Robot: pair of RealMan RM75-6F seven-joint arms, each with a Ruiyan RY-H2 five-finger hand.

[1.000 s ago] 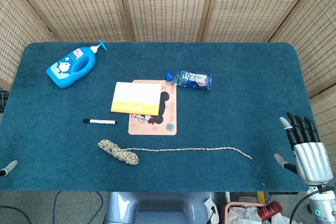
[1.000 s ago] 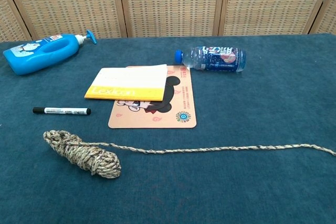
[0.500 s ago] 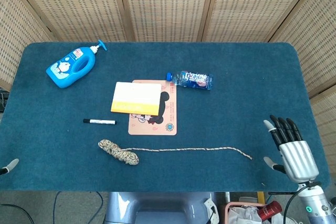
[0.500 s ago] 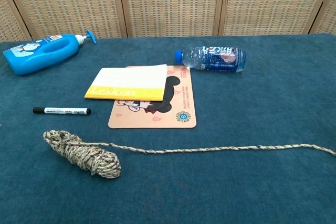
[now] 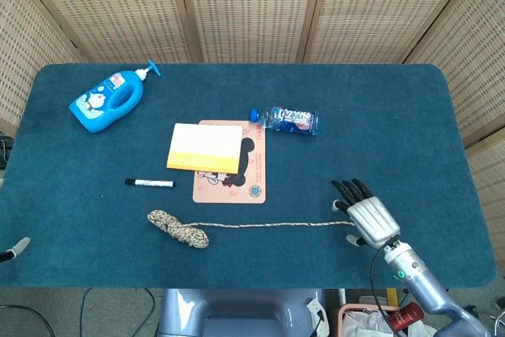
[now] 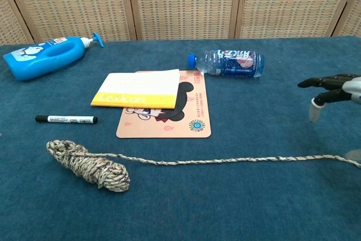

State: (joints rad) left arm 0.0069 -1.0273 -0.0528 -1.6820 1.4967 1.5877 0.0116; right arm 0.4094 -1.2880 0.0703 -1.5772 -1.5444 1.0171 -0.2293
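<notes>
We are reading only "Lexicon" along the yellow band of the white-and-yellow rectangular notepad (image 6: pixel 135 90); print on the clear plastic water bottle's blue label (image 6: pixel 234 62) is staying illegible.

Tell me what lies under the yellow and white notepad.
The notepad rests partly on a cartoon-printed mouse pad, overlapping its upper left; its left part lies on the blue table cloth. The mat's print beneath the notepad is covered and cannot be seen.

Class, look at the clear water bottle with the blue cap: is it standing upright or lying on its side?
Lying on its side. The water bottle rests lengthwise on the table, its blue cap pointing sideways toward the mouse pad.
</notes>
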